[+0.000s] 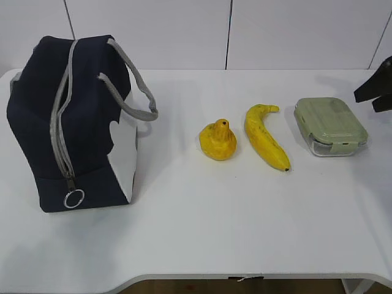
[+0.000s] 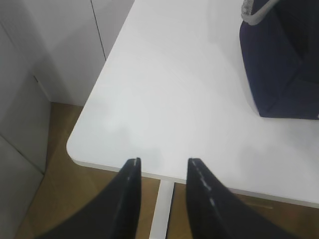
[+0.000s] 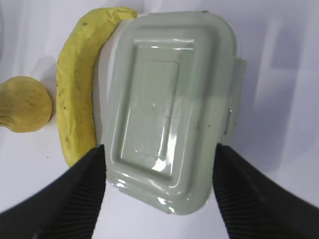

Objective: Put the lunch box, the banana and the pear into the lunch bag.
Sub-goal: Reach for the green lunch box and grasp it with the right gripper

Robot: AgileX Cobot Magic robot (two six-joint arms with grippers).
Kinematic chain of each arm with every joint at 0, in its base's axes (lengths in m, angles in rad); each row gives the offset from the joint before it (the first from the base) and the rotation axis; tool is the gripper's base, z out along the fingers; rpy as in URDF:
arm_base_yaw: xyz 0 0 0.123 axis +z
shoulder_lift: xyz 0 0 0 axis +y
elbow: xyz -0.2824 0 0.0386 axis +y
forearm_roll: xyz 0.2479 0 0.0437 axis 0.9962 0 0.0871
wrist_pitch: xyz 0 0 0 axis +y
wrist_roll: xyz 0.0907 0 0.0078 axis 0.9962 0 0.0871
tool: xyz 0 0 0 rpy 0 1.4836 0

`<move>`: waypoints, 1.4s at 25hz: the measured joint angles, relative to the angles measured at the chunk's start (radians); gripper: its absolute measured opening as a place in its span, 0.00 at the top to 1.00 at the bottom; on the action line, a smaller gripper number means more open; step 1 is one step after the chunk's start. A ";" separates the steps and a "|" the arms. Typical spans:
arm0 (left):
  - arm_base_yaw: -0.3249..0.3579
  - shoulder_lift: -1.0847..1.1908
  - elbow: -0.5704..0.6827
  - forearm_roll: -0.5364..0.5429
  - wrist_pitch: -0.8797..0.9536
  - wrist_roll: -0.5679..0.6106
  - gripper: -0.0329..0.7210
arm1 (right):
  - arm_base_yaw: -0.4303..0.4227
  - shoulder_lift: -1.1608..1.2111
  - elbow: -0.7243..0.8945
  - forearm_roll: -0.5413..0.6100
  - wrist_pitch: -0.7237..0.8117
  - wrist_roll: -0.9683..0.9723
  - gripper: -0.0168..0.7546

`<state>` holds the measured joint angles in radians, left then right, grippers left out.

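**Three items still out: gripping the lunch box first**

Three items sit on the table (image 1: pixel 202 233), none bagged yet. The lunch box (image 3: pixel 172 107) lies flat, green lid up, at the right end of the row, and in the right wrist view it fills the space between the spread jaws of the right gripper (image 3: pixel 159 164). The jaws stand wide apart, one either side of the box's near end; nothing is held. Whether the fingers already touch the walls cannot be told.

Judged procedure for this step:
1. Lower until the fingers bracket the clear walls below the lid rim, not the lid alone.
2. Keep clear of the side latch on the right edge, which could pop under pressure.
3. Mind the banana (image 3: pixel 79 84), lying just beside the box's left side; the left finger has little room there.
4. Close squarely and lift level.

Further left lies the pear (image 1: pixel 217 141), near the banana. The lunch bag (image 1: pixel 67 122) stands well apart at the table's left end, apparently unzipped. The left gripper (image 2: pixel 163 164) hovers partly open and empty by the table's corner, beside the bag.
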<state>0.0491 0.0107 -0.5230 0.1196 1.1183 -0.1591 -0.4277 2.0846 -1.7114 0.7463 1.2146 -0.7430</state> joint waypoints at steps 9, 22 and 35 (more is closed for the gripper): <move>0.000 0.000 0.000 0.000 0.000 0.000 0.64 | -0.008 0.072 -0.003 0.046 0.000 -0.078 0.30; 0.000 0.000 0.000 0.000 0.000 0.000 0.64 | -0.036 0.126 -0.031 0.118 -0.004 -0.123 0.30; 0.000 0.000 0.000 0.000 0.000 0.000 0.64 | -0.041 0.163 -0.047 0.146 -0.006 -0.146 0.30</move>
<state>0.0491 0.0107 -0.5230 0.1196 1.1183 -0.1591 -0.4688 2.2478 -1.7586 0.8924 1.2089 -0.8888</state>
